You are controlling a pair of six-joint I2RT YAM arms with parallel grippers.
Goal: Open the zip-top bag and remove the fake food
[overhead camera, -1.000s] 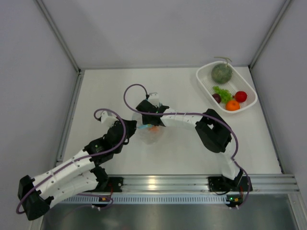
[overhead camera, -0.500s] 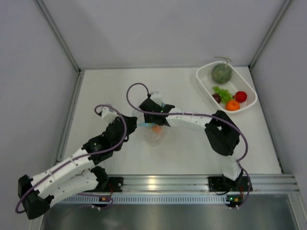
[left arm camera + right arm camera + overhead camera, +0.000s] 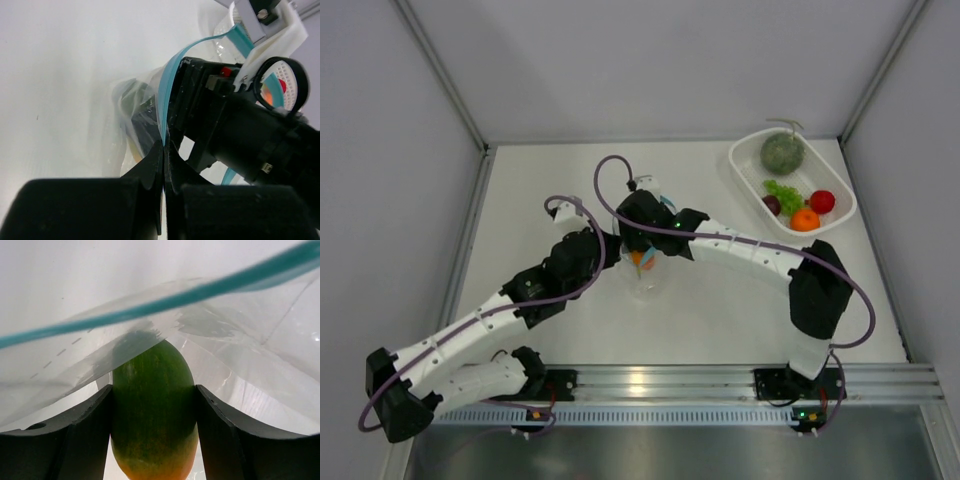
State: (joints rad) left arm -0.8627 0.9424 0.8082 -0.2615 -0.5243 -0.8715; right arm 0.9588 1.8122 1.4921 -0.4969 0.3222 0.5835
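Note:
The zip-top bag [image 3: 647, 283] hangs crinkled at mid-table, its light blue zip strip [image 3: 167, 95] running up from my left gripper [image 3: 164, 145], which is shut on the bag's edge. My right gripper [image 3: 153, 391] reaches into the bag's mouth and is shut on a green-orange fake food piece [image 3: 152, 410], seen from above as an orange spot [image 3: 640, 259]. The zip strip [image 3: 150, 307] arcs across the right wrist view above that piece. More fake food lies in the basket: a grey-green melon [image 3: 783, 152], leafy green [image 3: 782, 190], a dark red piece [image 3: 771, 204], a red ball [image 3: 822, 201] and an orange ball [image 3: 805, 219].
The white perforated basket [image 3: 744, 165] stands at the far right corner. Grey walls enclose the table on three sides, and a metal rail [image 3: 720, 380] runs along the near edge. The two arms cross close together at the bag, cables looping above them.
Both grippers have moved toward the far side and slightly right, carrying the bag up with them. The right arm has stretched out, and the bag now hangs narrower.

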